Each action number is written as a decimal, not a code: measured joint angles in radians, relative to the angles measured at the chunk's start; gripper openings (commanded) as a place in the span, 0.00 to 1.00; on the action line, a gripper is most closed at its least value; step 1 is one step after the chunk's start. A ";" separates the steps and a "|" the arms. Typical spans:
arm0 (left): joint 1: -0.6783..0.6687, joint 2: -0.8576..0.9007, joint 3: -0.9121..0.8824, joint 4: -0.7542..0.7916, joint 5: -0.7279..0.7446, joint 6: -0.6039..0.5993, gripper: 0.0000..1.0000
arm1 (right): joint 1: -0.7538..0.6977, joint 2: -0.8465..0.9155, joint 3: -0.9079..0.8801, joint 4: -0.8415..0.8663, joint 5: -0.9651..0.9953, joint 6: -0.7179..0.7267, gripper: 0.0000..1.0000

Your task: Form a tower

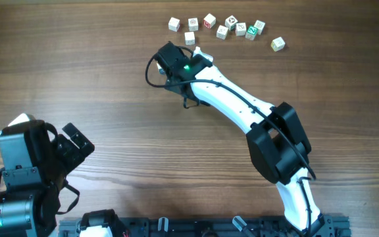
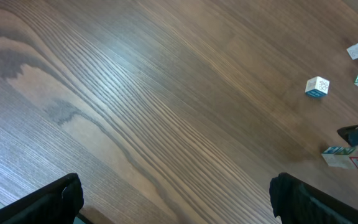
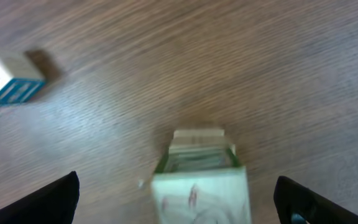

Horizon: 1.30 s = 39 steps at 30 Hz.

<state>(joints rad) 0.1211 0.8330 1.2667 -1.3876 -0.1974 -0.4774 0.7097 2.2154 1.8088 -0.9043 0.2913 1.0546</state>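
While the left tool [image 2: 178, 202] sits low in the lower left of the overhead view, its two dark fingers [image 2: 48, 199] are spread wide. Only the bare wood grain of the worktop [image 2: 135, 106] lies between them, and it grips nothing.

Further up, the right arm [image 1: 237, 100], white with black joints, runs from the lower right edge diagonally toward the upper middle of the overhead frame. At its end the right tool [image 3: 179, 202] is spread as well. In the right wrist view one dark finger shows at the lower left corner and the other at the lower right. The tower [image 3: 201, 183] stands between them at the bottom centre, with wood showing on both sides, touching neither.

It is a narrow stack of small pale wooden cubes. Its top face is pale with faint reddish marks, and a green-printed edge shows on the cube beneath. How many cubes it holds cannot be told for sure.

Up and to the left in that same view, well apart from the stack, lies a lone cube [image 3: 8, 84] with a blue-printed side.

Farthest off, along the top of the overhead frame and right of centre, lies a scattered row of loose cubes [image 1: 231, 24], some printed red and some green.
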 measured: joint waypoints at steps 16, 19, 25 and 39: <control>0.000 0.000 0.000 0.000 0.000 0.000 1.00 | 0.004 0.064 -0.047 0.061 0.058 -0.047 0.59; 0.000 0.000 0.000 0.000 0.000 0.000 1.00 | 0.002 0.064 -0.047 0.065 0.058 -0.058 0.47; 0.000 0.000 0.000 0.000 0.000 0.000 1.00 | 0.000 0.064 -0.047 0.064 0.058 -0.069 0.37; 0.000 0.000 0.000 0.000 0.000 0.000 1.00 | -0.008 0.064 -0.047 0.064 0.045 -0.235 0.22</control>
<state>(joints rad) 0.1211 0.8330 1.2667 -1.3876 -0.1974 -0.4774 0.7013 2.2795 1.7622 -0.8406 0.3363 0.8196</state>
